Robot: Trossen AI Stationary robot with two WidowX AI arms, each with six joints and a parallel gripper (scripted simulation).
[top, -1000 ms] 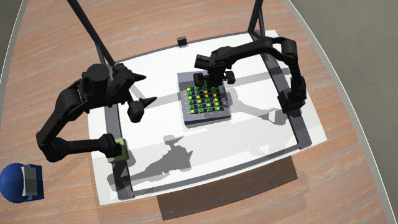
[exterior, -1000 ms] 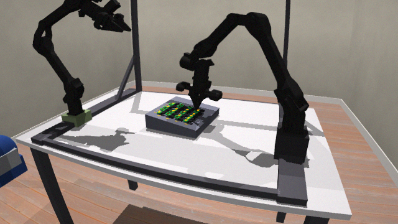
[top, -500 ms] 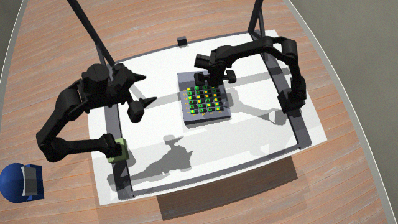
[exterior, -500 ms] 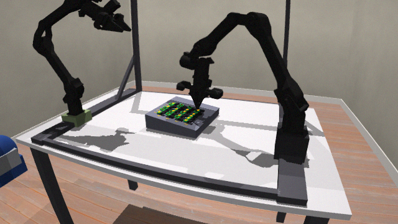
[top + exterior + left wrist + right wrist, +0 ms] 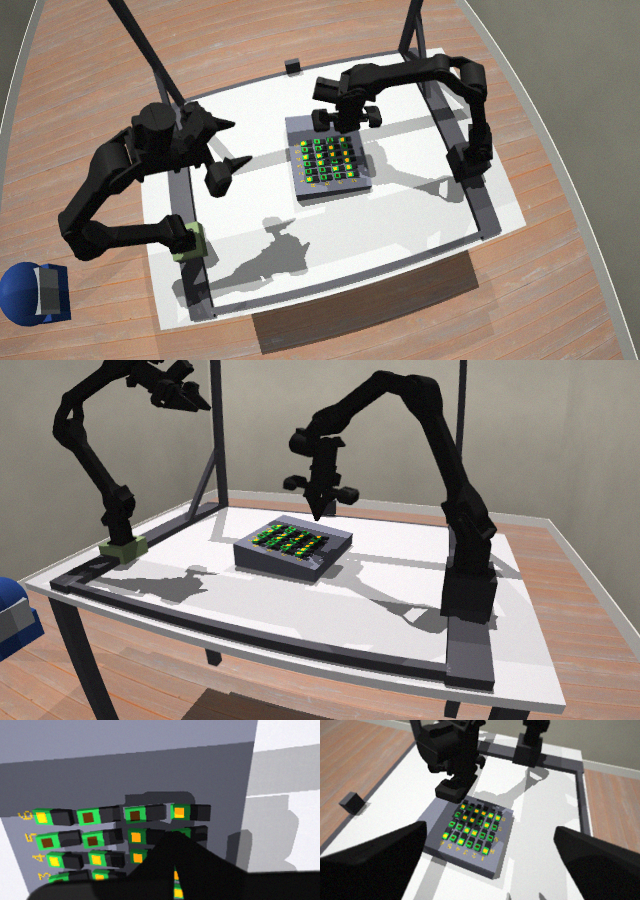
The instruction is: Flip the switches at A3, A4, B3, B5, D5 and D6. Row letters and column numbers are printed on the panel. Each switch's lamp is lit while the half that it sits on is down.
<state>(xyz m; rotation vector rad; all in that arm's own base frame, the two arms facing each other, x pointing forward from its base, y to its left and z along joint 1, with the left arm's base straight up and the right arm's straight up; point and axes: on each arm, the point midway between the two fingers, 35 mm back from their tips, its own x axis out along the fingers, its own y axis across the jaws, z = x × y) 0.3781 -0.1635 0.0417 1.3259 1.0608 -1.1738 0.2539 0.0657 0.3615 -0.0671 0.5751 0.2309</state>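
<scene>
Inward from the table's long far edge, the switch panel slopes under the left gripper, clenched on nothing, tips above it. D6 shows lit, D5 dark – if D5 comes next, centre the tips on its raised half, press straight down, lift clear of neighbours. The right gripper hangs spread and unladen towards the opposite short edge – room enough between for a straight retreat

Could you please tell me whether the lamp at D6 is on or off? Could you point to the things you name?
On: the D6 lamp (image 5: 342, 140) (image 5: 318, 537) (image 5: 178, 812) (image 5: 463, 806) glows orange, while the C6 lamp (image 5: 330, 140) (image 5: 304, 533) (image 5: 135, 816) (image 5: 457, 815) beside it is dark.
</scene>
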